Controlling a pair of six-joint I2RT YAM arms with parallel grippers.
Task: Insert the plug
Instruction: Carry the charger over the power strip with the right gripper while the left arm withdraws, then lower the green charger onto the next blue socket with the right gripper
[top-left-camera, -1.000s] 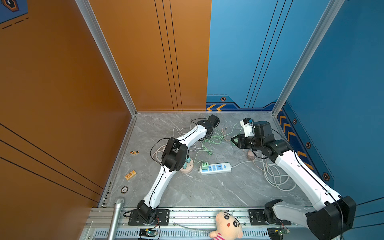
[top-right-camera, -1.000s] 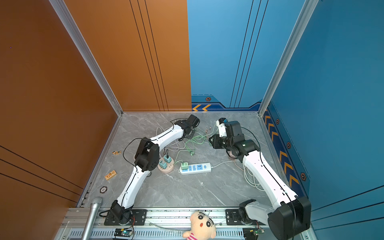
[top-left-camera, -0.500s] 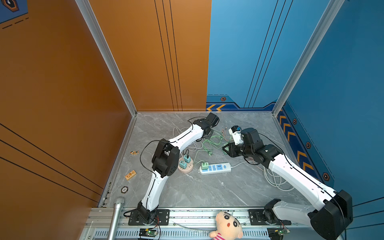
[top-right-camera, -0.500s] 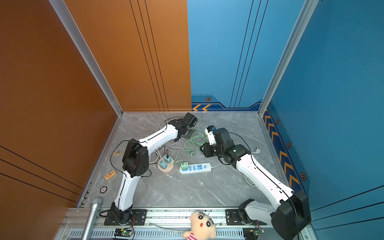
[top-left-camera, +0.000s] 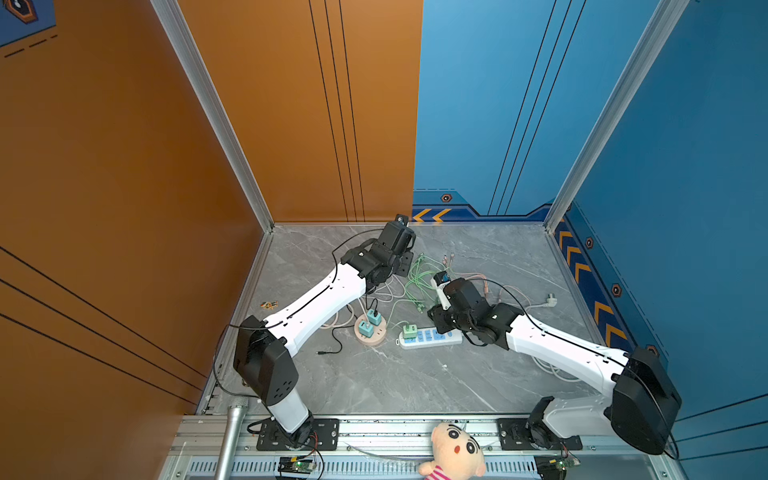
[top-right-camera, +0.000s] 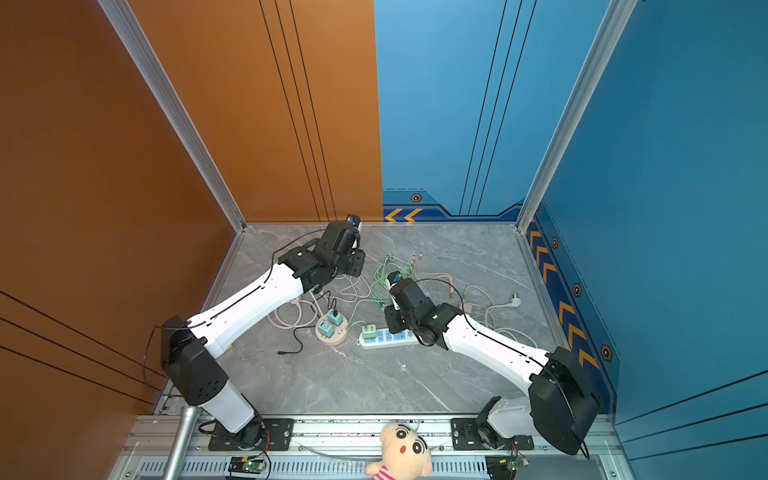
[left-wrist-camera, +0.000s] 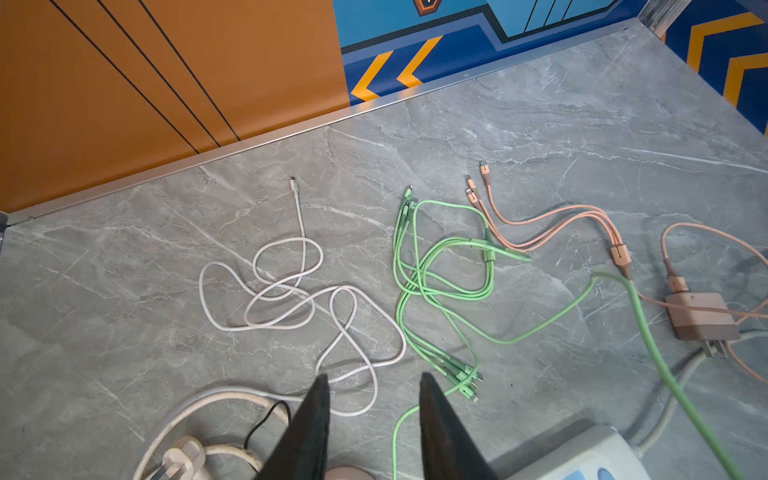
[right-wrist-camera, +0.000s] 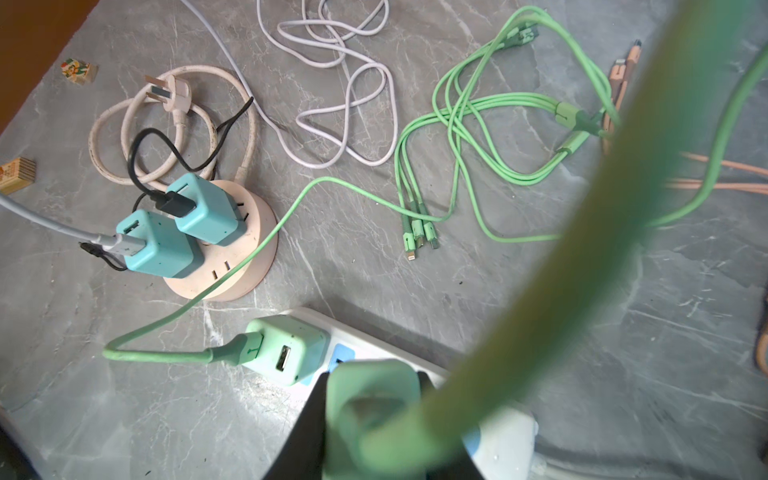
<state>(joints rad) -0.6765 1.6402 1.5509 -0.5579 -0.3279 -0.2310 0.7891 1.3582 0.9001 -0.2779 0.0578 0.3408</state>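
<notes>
The right pincer (right-wrist-camera: 372, 399) is clamped on a green plug (right-wrist-camera: 374, 384), one dark finger on each side of it. The plug is right over the white power strip (right-wrist-camera: 511, 436), just beside a green adapter (right-wrist-camera: 286, 351) that already sits in the strip's end socket. The wrist view does not show whether the held plug's prongs are in a socket. A thick green cable (right-wrist-camera: 582, 249) rises from the plug and crosses the wrist view out of focus.

Near the strip is a round pink socket hub (right-wrist-camera: 249, 270) with two teal adapters (right-wrist-camera: 158, 245) plugged into it. Beyond it, loose on the grey tabletop (top-left-camera: 374, 382), are a looped white cable (right-wrist-camera: 345, 104) and a bundle of green cables (right-wrist-camera: 457, 137).

The left pincer (left-wrist-camera: 374, 377) is well apart from the strip, towards the back wall. Its jaws stand apart with nothing between them, above the white cable's loops. A pink adapter (left-wrist-camera: 702, 316) and its pink cable (left-wrist-camera: 552, 224) lie off to one side.
</notes>
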